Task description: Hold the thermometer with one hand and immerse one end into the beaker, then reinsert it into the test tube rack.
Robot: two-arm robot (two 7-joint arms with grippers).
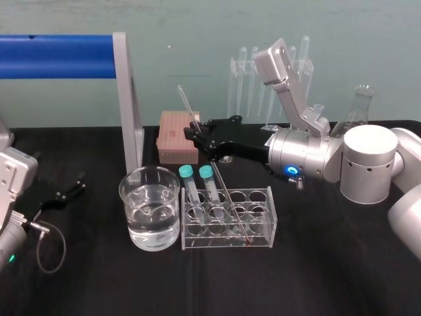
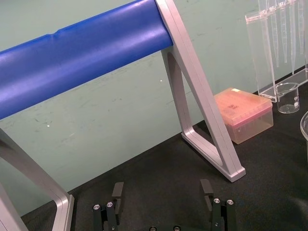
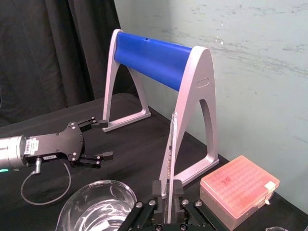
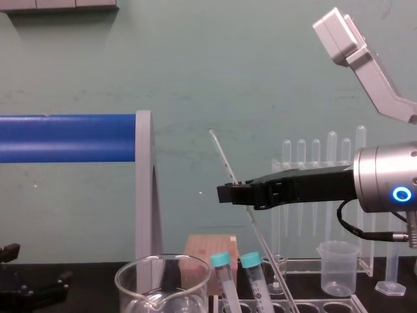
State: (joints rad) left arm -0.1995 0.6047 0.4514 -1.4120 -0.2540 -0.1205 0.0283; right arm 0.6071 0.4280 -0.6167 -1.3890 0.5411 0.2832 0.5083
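Right black two-fingered pincer [image 1: 197, 137] is closing on the long thin clear glass thermometer [image 1: 224, 191], around its upper part. The rod is tilted, with fine dark graduations and a short length sticking up past the fingers. Its red tip sits inside the low clear test tube rack [image 1: 271, 217] below the pincer. The wide clear glass beaker [image 1: 125, 191] holds water, down-left of the pincer, just beside the rack. Left pincer [image 3: 105, 139] is spread wide, parked well apart to the left.
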